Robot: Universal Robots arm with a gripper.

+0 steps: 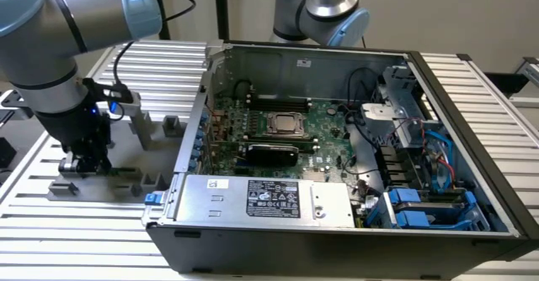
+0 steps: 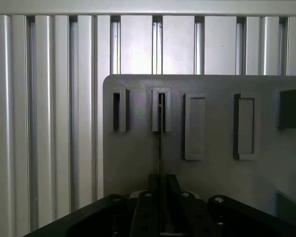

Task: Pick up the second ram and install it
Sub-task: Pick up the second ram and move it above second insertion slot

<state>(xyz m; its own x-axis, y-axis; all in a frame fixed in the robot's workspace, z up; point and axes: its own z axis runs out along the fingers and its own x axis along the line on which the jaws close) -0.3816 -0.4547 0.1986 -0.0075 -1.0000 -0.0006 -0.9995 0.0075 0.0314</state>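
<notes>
I see my pincer [image 2: 162, 178] closed on the second ram [image 2: 160, 143], which stands edge-on on the grey holder plate [image 2: 133, 168], its far end in the plate's second slotted block.

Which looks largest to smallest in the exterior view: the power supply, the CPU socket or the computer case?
1. computer case
2. power supply
3. CPU socket, clearly smallest, even allowing that it sits farther from the camera than the power supply.
</notes>
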